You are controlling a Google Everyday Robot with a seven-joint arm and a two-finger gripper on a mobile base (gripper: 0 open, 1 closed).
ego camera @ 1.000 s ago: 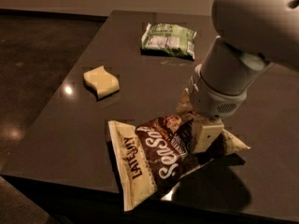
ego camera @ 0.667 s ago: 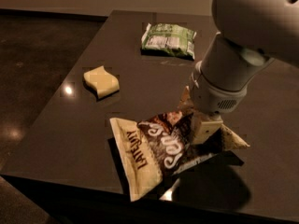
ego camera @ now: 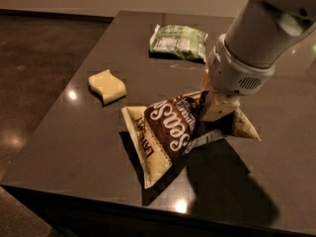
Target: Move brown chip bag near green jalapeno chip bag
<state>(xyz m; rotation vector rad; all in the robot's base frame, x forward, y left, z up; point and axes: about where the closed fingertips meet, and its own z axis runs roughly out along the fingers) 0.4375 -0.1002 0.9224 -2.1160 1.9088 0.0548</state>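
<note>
The gripper (ego camera: pixel 215 113) is down near the dark glossy surface (ego camera: pixel 74 147), jaws clamped on the right end of the large crinkly dark brown chip bag (ego camera: pixel 168 127). Since a moment ago the bag has tipped up and edged back toward the small light-green jalapeno chip bag (ego camera: pixel 178 42), though they're well apart. Cream edges splay and the white script faces us. A pale yellow wavy sponge (ego camera: pixel 107 86) lies to the left.
</note>
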